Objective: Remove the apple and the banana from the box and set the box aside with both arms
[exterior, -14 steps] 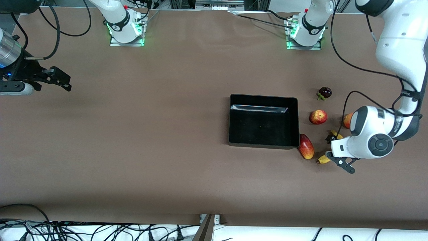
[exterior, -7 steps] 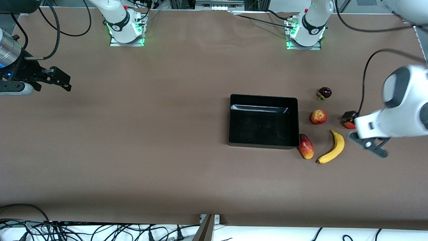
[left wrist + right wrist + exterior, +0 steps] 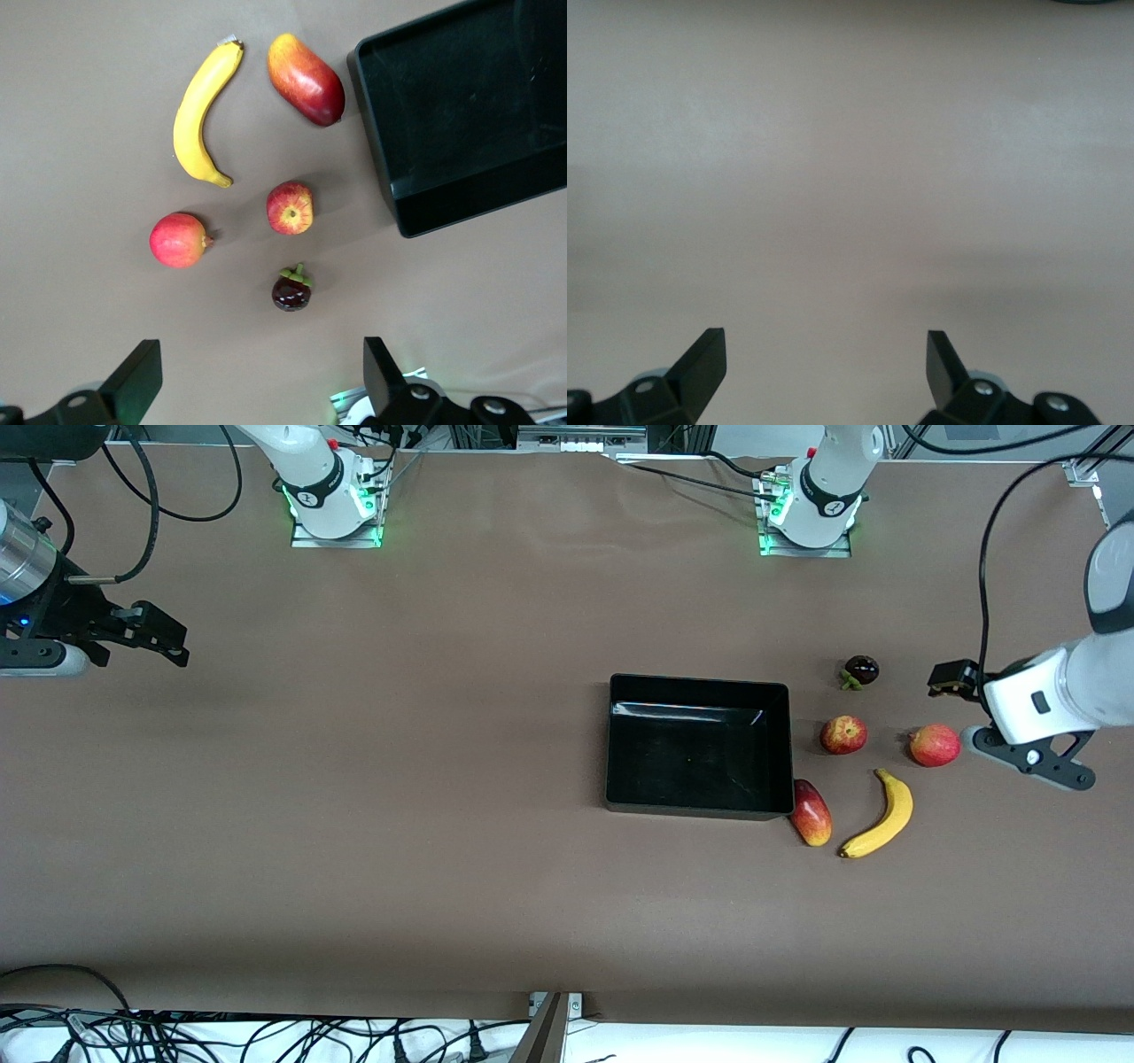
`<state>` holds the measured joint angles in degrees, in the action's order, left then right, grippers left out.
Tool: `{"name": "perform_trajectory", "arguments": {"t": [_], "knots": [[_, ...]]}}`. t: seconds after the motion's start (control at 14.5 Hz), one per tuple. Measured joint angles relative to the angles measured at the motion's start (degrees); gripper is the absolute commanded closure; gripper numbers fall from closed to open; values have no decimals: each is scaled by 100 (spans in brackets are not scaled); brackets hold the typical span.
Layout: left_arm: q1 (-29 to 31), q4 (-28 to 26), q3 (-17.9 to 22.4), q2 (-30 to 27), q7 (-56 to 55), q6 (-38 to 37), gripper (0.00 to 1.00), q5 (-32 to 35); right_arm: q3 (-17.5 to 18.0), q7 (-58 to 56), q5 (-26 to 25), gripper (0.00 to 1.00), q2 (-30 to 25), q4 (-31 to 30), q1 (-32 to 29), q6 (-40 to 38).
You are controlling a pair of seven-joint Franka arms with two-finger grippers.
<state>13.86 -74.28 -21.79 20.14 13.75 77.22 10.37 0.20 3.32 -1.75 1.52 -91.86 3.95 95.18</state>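
The black box (image 3: 698, 746) lies on the brown table; it also shows in the left wrist view (image 3: 461, 97). Beside it, toward the left arm's end, lie a yellow banana (image 3: 881, 815) (image 3: 197, 115), a red-yellow apple (image 3: 842, 735) (image 3: 290, 208), an oblong red fruit (image 3: 811, 812) (image 3: 306, 79) touching the box's corner, a round red fruit (image 3: 935, 745) (image 3: 178, 240) and a dark fruit (image 3: 861, 670) (image 3: 291, 290). My left gripper (image 3: 950, 679) (image 3: 257, 390) is open and empty, up in the air beside the round red fruit. My right gripper (image 3: 164, 638) (image 3: 824, 372) is open and empty, waiting over bare table at the right arm's end.
The two arm bases (image 3: 332, 500) (image 3: 811, 509) stand along the table's edge farthest from the front camera. Black cables (image 3: 988, 558) trail from the left arm. More cables (image 3: 266, 1036) lie below the table's front edge.
My left arm has lifted off the banana and swung toward its own end of the table, uncovering the banana and the round red fruit. The right arm has not moved.
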Motion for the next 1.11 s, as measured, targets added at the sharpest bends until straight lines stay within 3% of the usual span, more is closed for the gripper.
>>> {"name": "perform_trajectory", "arguments": {"t": [0.21,0.41,0.76,1.11], "knots": [[-719,-47,887,-409,-376,-66,0,-272,0,0,0,0,0,0,0,0],[-1102,-599,1679,-976,-815,350,0,-718,0,0,0,0,0,0,0,0],[-1305,-1925,2010,-2010,-1352,1270,0,-774,0,0,0,0,0,1,0,0],[-1431,-2119,2063,-2105,-1486,1408,0,-775,0,0,0,0,1,1,0,0]]}}
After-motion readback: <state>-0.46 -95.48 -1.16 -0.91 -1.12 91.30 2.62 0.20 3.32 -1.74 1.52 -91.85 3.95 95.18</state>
